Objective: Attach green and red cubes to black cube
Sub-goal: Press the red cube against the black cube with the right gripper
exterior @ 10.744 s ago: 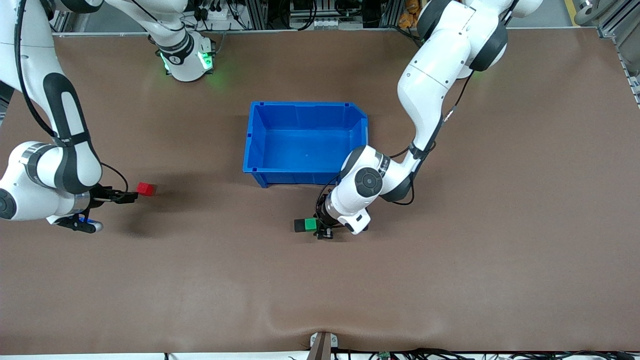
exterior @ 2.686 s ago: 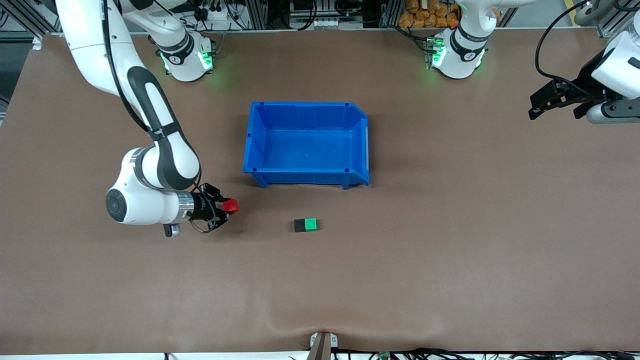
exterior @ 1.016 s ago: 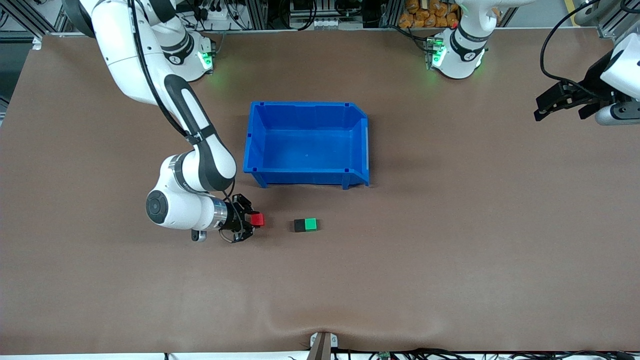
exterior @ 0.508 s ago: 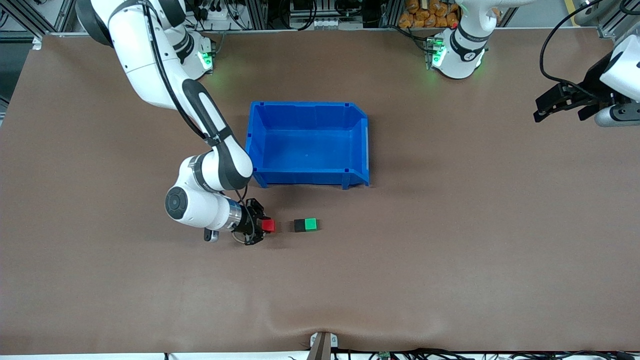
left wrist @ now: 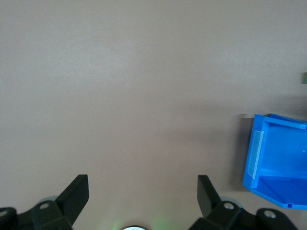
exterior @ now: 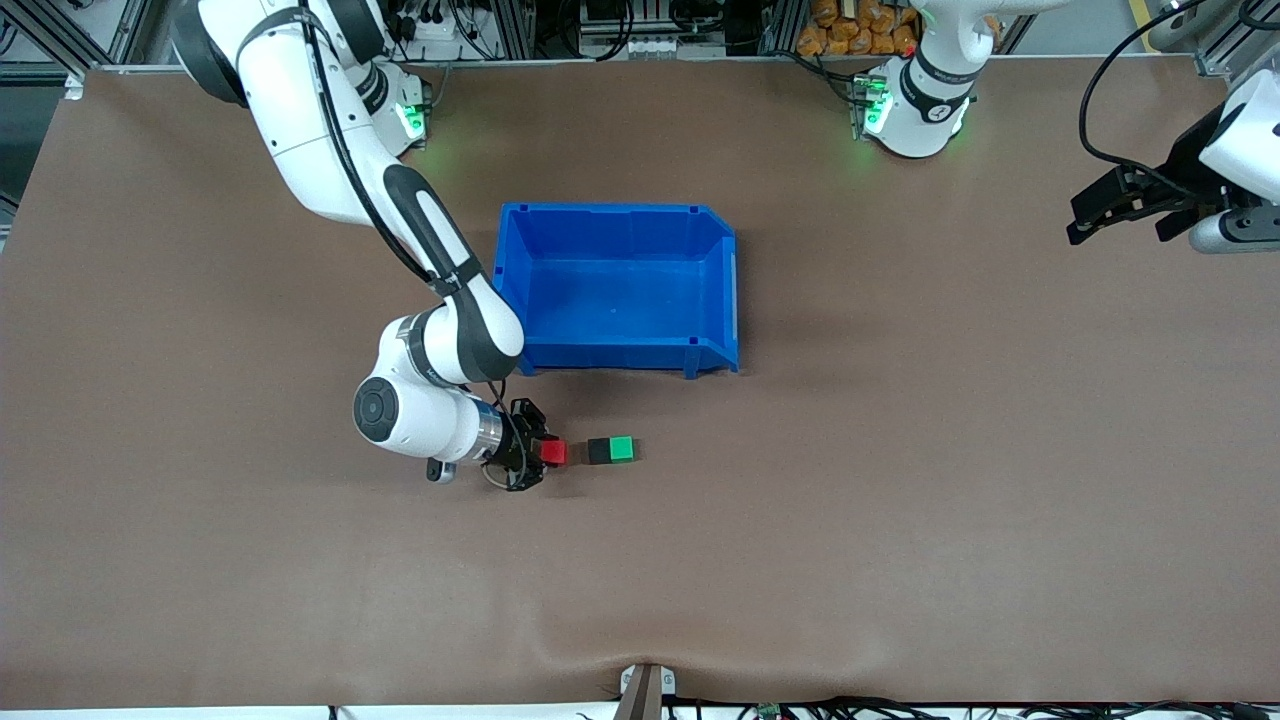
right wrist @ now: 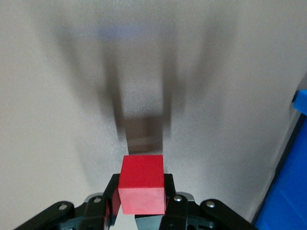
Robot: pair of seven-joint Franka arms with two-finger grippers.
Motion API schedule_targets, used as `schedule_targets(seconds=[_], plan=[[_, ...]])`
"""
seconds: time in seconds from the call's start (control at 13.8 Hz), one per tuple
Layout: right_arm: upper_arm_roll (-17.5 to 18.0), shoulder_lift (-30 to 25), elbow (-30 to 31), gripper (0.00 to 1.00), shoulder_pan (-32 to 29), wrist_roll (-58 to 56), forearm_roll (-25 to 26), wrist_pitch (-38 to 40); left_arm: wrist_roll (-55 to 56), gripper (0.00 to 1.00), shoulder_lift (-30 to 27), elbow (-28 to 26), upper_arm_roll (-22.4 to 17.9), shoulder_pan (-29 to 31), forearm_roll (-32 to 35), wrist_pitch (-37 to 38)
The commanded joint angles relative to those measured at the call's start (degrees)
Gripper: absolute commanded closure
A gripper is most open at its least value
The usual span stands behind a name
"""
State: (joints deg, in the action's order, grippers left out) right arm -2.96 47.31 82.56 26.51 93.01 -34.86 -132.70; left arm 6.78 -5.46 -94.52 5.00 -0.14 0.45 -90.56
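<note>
Brown matting covers the whole table [exterior: 900, 520], and near its middle sits a blue bin [exterior: 614, 358] with nothing showing inside it. From the bin, at about six o'clock and nearer the front camera, the black cube [exterior: 598, 451] and the green cube [exterior: 622, 449] lie on the mat pressed side to side, the green one toward the left arm's end of the table, at three o'clock from the black.

The right gripper [exterior: 541, 455] is low over the mat at nine o'clock from that pair, its fingers clenched on the red cube [exterior: 553, 453]. In the front view only a thin strip of mat separates the red cube from the black one; I can't tell if the red cube is touching the mat. The right wrist view shows the red cube [right wrist: 142, 190] pinched between the two dark fingers [right wrist: 169, 194], with a blurred dark shape ahead of it and a blue edge of the bin [right wrist: 288, 191] off to one side.

The left gripper [exterior: 1110, 207] waits well away at the left arm's end of the table, roughly two o'clock from the bin, fingers spread wide and holding nothing. Its wrist view shows both fingertips [left wrist: 76, 190] apart over bare mat, with a corner of the bin [left wrist: 273, 158] in sight.
</note>
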Motion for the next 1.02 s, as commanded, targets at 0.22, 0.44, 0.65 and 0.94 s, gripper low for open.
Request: schedule_targets(seconds=[0.22, 0.44, 0.65, 0.94], plan=[[-0.4, 2.1, -2.5, 1.00, 1.8, 2.9, -1.1, -1.2, -0.9, 0.00, 0.5, 0.9, 0.1, 0.5, -0.9, -0.3], [-0.4, 2.5, -2.8, 1.00, 2.1, 3.0, -1.1, -1.5, -0.9, 0.00, 0.5, 1.0, 0.1, 0.4, -0.8, -0.3], [-0.4, 3.2, -2.8, 1.00, 2.7, 3.0, -1.1, -2.7, -0.9, 0.00, 0.5, 1.0, 0.2, 0.4, -0.9, -0.3], [-0.4, 3.4, -2.9, 1.00, 2.8, 3.0, -1.1, -3.0, -0.9, 0.00, 0.5, 1.0, 0.2, 0.4, -0.9, -0.3]])
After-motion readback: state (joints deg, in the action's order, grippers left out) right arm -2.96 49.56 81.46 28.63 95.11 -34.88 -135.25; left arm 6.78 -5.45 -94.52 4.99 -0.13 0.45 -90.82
